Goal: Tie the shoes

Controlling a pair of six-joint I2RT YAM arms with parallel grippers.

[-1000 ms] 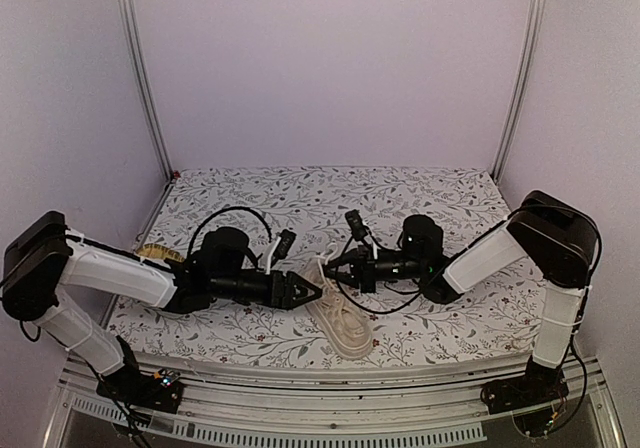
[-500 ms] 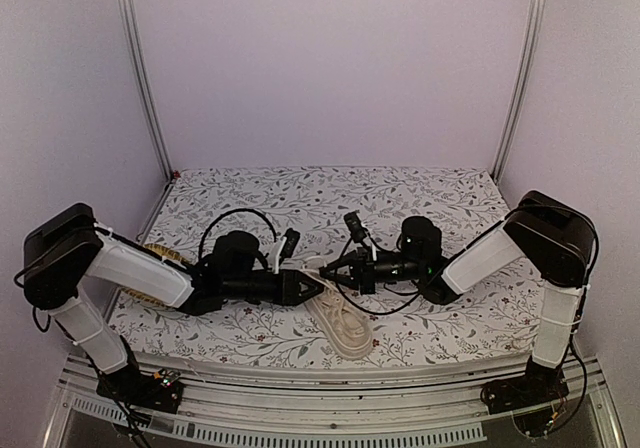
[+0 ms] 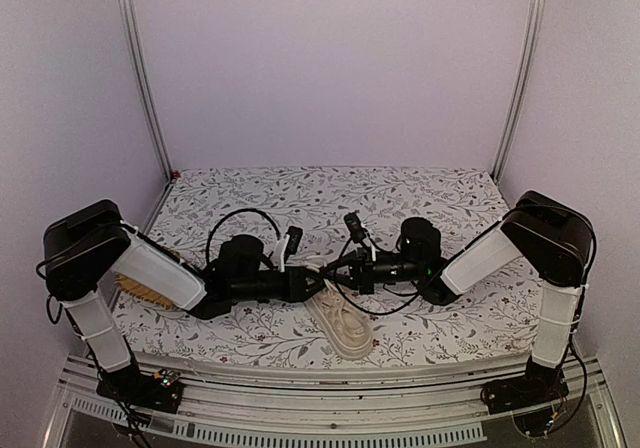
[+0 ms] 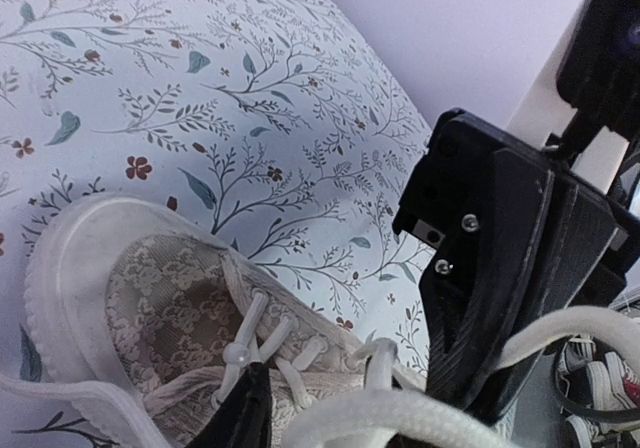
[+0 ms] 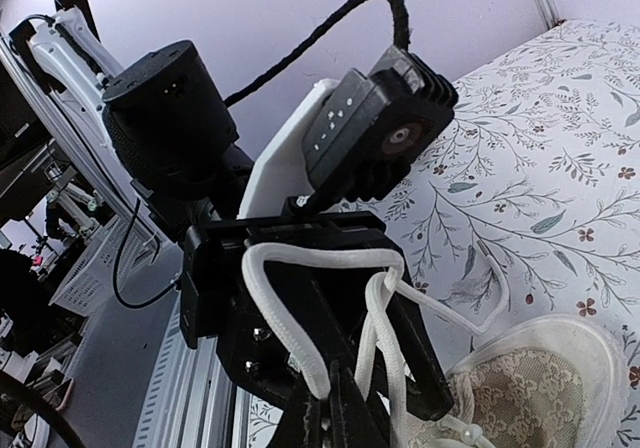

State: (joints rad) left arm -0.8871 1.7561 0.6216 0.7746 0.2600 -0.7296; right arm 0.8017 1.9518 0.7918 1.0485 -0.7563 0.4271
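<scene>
My right gripper (image 5: 328, 413) pinches the lace (image 5: 320, 253). The left gripper (image 4: 345, 398), just beside it, is partly open around the lace. A hard tug may slip it.

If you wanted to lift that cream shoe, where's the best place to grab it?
Probably the thick sole at the heel half of the shoe, coming down from above and pinching across its width. That rim looks firm and lies flat. The lacy upper looks soft, and the end with the laces is crowded.
</scene>
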